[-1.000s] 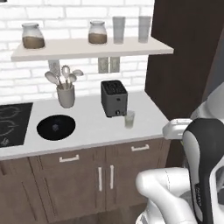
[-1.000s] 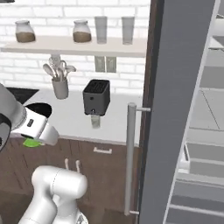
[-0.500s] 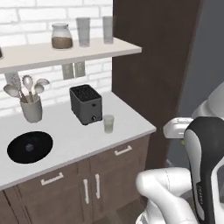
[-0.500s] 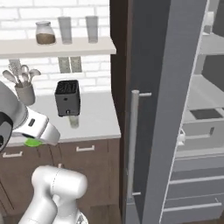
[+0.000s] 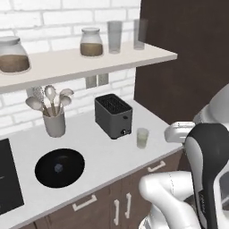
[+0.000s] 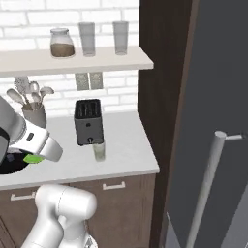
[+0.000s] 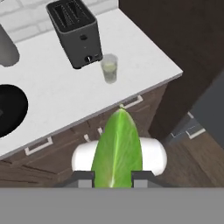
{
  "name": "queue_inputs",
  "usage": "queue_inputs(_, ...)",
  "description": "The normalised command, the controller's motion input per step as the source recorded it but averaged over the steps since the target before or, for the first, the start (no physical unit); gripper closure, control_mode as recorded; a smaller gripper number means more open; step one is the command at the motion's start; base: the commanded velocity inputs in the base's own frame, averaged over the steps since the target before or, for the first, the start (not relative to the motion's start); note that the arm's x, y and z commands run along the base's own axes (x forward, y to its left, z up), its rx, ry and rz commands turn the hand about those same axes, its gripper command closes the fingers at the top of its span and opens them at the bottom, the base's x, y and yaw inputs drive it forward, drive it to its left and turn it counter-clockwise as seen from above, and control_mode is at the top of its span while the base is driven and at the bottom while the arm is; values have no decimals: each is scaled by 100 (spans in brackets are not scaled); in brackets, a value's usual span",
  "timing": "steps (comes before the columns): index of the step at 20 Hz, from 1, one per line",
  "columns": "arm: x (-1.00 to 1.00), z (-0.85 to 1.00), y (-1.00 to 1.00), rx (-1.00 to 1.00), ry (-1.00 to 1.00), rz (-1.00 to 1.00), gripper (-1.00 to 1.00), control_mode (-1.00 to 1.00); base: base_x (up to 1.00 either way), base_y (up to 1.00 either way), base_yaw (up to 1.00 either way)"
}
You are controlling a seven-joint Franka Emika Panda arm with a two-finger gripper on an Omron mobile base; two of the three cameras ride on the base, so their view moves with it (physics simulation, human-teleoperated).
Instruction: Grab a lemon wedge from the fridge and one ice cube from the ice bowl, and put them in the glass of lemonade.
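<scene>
White counter [image 7: 61, 98]; pointed green lemon wedge [image 7: 117, 148] gripped

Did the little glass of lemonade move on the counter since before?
No. The glass of lemonade stands just in front of the toaster, at its right corner, as before; the whole picture shifted because the base drove.

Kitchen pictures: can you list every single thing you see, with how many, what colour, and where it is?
lemon wedge: 1, yellowish-green, between the gripper's fingertips
glass of lemonade: 1, clear with pale yellow-green drink, on the counter right of the toaster
ice bowl: 1, black, on the counter's left
ice cube: 1, grey-blue, in the bowl
toaster: 1, dark grey, by the wall
utensil cup: 1, grey, with spoons
jars: 2, brown-filled, on the shelf
tall glasses: 2, clear grey, on the shelf
fridge: 1, grey, far right
gripper: 1, dark-tipped, holding the wedge
</scene>
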Motion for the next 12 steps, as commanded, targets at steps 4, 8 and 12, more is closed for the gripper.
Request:
queue_inputs(4, 0, 0, 0, 0, 0, 0, 100, 100, 78, -7, -10)
queue_inputs(8, 0, 0, 0, 0, 0, 0, 100, 100, 87, -1, -9)
queue_inputs(12, 0, 0, 0, 0, 0, 0, 100, 100, 5, 0, -2)
